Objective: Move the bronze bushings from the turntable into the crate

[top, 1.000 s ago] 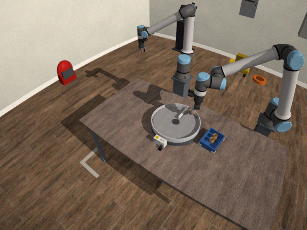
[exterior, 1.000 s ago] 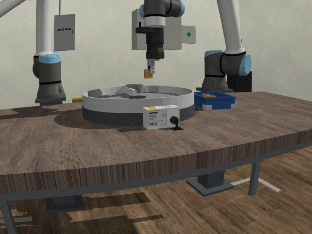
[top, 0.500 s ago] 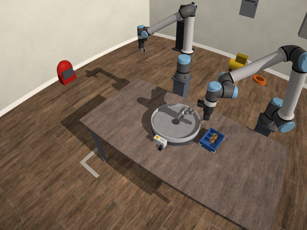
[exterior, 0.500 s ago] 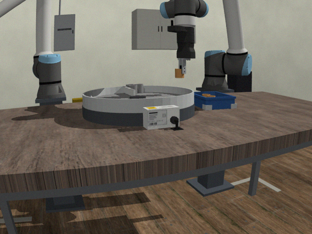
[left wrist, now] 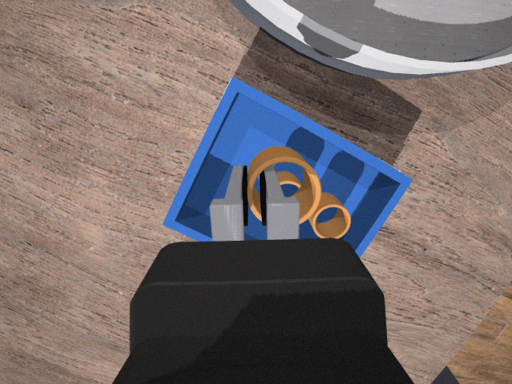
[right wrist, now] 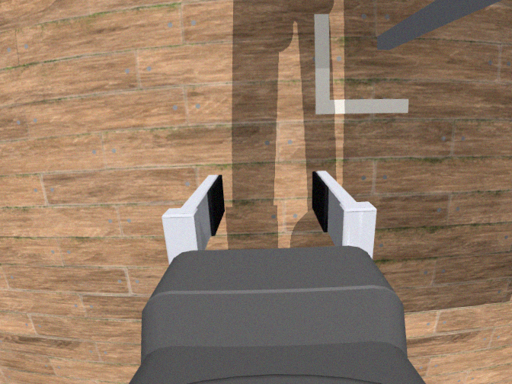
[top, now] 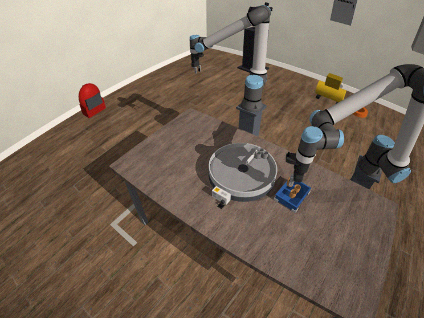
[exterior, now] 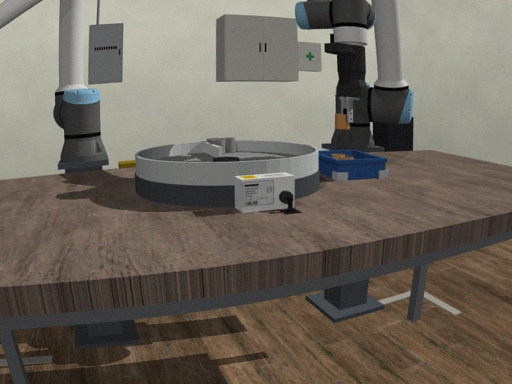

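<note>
Left claw (top: pixel 290 182) (exterior: pixel 345 120) (left wrist: pixel 254 196): pinching a bronze bushing (exterior: pixel 342 121) (left wrist: pixel 315 187) by its wall, above the crate (top: pixel 286 202) (exterior: pixel 358 169) (left wrist: pixel 198 155)
Right claw (top: pixel 197 69) (right wrist: pixel 267 191): wide, holding nothing
Steel bushings (top: pixel 265 155) (exterior: pixel 230 144): on the turntable (top: pixel 220 182) (exterior: pixel 186 173) (left wrist: pixel 388 68)

Left gripper (top: pixel 290 182) (exterior: pixel 346 113) (left wrist: pixel 254 196): shifted from above turntable (top: pixel 215 186) (exterior: pixel 227 192) (left wrist: pixel 397 68) to above crate (top: pixel 286 202) (exterior: pixel 361 169) (left wrist: pixel 198 155) (bronze bushing (exterior: pixel 341 122) (left wrist: pixel 315 190) carried along).
</note>
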`<state>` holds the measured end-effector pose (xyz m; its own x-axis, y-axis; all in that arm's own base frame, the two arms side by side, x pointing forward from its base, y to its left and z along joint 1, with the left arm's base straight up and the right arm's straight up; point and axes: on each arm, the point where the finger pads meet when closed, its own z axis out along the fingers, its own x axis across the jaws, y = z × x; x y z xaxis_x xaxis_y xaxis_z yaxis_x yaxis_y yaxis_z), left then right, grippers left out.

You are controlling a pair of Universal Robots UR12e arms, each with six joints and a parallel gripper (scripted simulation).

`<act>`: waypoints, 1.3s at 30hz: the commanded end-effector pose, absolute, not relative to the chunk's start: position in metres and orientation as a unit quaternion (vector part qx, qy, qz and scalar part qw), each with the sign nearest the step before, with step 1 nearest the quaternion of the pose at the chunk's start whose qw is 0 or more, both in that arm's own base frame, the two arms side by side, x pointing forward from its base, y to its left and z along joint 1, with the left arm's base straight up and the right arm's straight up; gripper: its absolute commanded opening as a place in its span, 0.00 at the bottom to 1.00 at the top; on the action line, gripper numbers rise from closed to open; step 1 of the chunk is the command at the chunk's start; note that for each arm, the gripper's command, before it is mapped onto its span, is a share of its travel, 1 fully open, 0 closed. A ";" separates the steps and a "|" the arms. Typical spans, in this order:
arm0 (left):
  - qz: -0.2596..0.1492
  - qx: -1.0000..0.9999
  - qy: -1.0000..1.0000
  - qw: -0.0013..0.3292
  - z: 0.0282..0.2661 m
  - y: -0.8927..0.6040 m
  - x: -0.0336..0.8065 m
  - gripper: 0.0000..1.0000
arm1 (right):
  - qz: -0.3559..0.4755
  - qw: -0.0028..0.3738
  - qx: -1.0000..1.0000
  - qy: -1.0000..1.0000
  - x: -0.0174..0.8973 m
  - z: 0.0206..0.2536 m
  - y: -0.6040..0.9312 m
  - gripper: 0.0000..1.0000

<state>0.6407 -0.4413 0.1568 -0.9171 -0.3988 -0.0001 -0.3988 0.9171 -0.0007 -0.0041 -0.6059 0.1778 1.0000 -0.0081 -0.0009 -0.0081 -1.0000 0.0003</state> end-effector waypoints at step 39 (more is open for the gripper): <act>-0.003 -0.198 0.980 0.001 0.160 -0.414 0.658 0.00 | 0.000 0.000 1.000 -0.004 -0.005 0.177 -0.604 1.00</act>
